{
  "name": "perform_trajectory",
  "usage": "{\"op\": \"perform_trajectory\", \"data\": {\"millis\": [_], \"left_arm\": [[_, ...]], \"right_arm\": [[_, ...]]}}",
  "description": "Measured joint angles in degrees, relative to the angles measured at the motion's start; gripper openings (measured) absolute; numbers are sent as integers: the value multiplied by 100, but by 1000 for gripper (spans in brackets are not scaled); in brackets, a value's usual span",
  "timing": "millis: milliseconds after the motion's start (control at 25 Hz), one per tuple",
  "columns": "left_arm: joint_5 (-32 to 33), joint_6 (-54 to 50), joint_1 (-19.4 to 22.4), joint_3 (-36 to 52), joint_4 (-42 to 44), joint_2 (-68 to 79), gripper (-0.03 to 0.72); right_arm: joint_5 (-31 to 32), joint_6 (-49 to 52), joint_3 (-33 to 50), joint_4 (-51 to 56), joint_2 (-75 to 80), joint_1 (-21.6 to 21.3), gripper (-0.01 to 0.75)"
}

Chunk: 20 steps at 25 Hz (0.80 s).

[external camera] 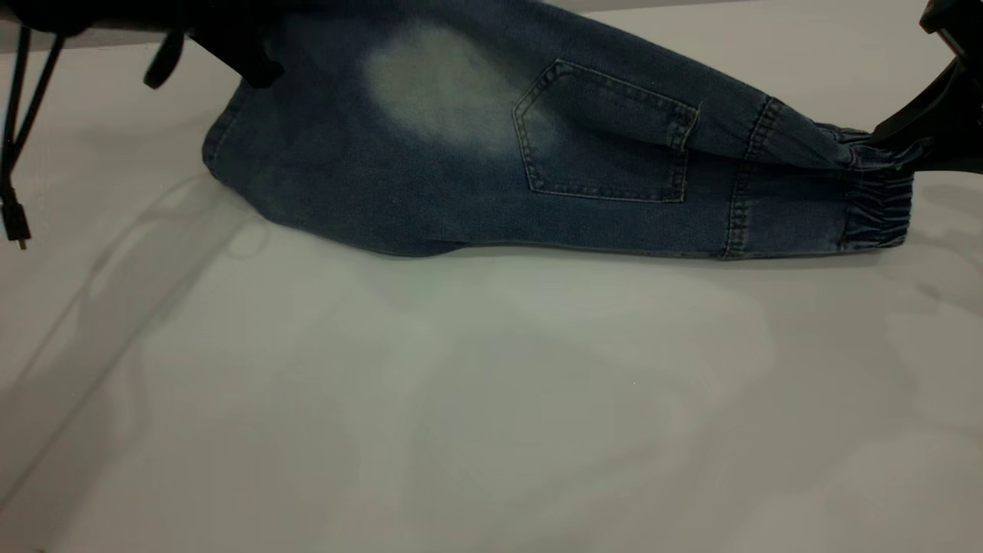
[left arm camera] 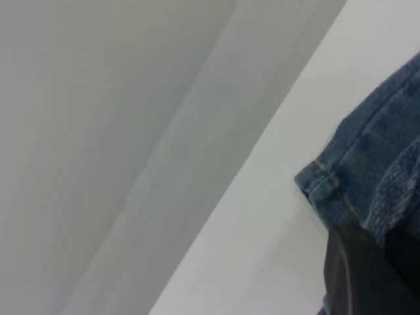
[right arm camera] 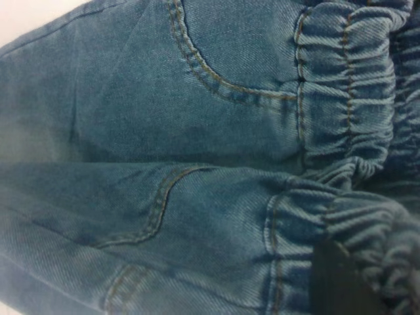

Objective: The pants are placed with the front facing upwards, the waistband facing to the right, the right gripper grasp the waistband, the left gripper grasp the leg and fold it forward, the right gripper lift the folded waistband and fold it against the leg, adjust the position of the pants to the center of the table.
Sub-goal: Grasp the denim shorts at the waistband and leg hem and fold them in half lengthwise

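Pants (external camera: 476, 161): blue denim, held up between my two tools over the white desk (external camera: 491, 399), back pocket (external camera: 607, 138) toward the outside camera, lower edge resting on the desk.

Right tool (external camera: 918, 142): clamped on the waistband (external camera: 875, 203) at its upper corner; the gathered band bunches right against my jaw, the rest of it hanging just below.

Left tool (external camera: 238, 46): at the leg end of the pants, up near the top of the outside view; my wrist camera shows a leg hem (left arm camera: 325, 187) just beside a dark jaw, the cloth seeming to run into it. Those jaws are nearly together, most likely on the cloth.

Stage: I judge the forward fold is under way, both ends raised, the middle sagging to the desk.

Handling: soft, limp and light; the cloth drapes between my tools and will not hold a shape. The denim has a coarse weave, so slipping seems unlikely. Nothing fragile.

Where to hold: the puckered elastic by my right tool is the thickest and gives the surest bite; at my left tool, the stitched hem is the firmest edge.

Risk: uneven height between my tools could skew the crease.

Cable (external camera: 15, 153): dangles below and outward of my left tool, clear of the cloth.
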Motion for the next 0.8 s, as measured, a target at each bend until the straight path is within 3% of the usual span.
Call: {"op": "perform_trajectory", "data": {"millis": [480,800], "left_arm": [[20,15,0,-459,-17,284,109],[13,15,0,-459,-27,284,337]], "right_arm": [[109,-5,-155,-6,0,0,312],[246,-226,-155,-9,0,0,380]]}}
